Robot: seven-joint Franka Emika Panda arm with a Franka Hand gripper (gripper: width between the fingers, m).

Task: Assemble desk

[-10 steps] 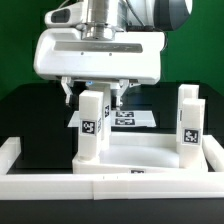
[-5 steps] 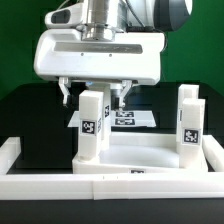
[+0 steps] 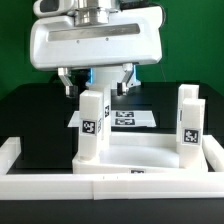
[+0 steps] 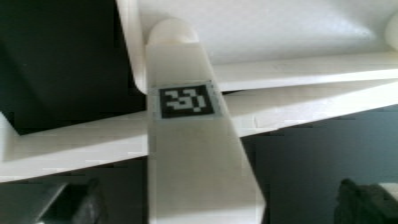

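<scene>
While the long white bars [image 3: 110, 182] edge the front of the black bench [image 3: 30, 115], the desk panel [image 3: 140, 155] lies flat just behind them. Four leg blocks stand upright on the panel: two [image 3: 92, 125] toward the exterior view's left, two [image 3: 188, 122] at the exterior view's right, each with a square tag. The hand [image 3: 95, 82] hangs directly above the front left leg block, its fingers [image 3: 125, 78] spread wide on both sides of the block's top, not touching it. In the wrist view this leg block [image 4: 192, 140] stands between the dark fingertips [image 4: 71, 200]. Behind it, the marker board [image 3: 130, 118] lies flat on the bench. Compared with a second ago, the hand is higher and its fingers are clear of the block.
</scene>
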